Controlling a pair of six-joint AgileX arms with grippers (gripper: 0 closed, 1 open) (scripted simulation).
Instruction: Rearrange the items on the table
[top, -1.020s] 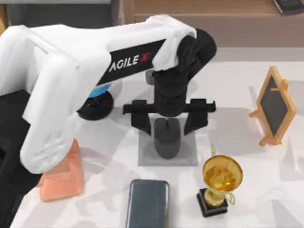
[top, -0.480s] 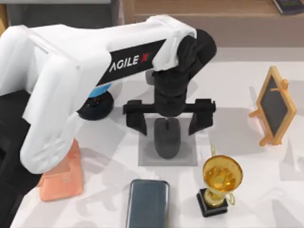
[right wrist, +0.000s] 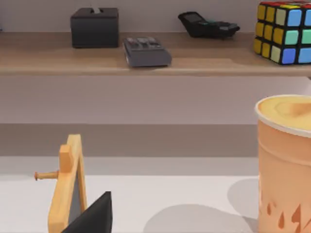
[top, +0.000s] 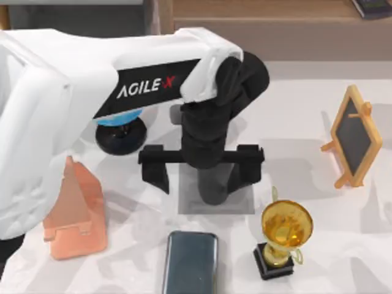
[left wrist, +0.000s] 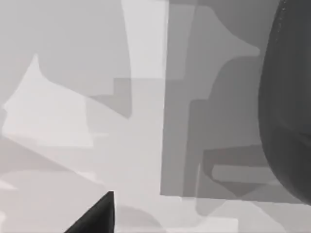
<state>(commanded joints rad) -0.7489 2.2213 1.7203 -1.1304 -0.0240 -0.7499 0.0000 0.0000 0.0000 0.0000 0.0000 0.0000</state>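
The left claw [top: 199,174] hangs released above the mouse [top: 212,188], which lies on the grey pad [top: 244,204] mid-desk [top: 343,245]; the smartphone [top: 190,262] lies nearer the front edge

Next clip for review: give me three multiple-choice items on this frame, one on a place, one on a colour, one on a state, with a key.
1. What does the mouse rest on?
A. the grey pad
B. the smartphone
C. the trophy's base

2. What colour is the trophy cup?
A. silver
B. gold
C. blue

3. How does the left gripper stand?
A. shut on the smartphone
B. parked off the table
C. open, fingers on either side of the mouse

Key:
1 A: the top view shows the mouse's end lying on the grey pad, with the smartphone apart, nearer the table's front edge.
2 B: the cup is gold on a black base.
3 C: the fingers are spread wide, one on each side of the mouse, above the pad.
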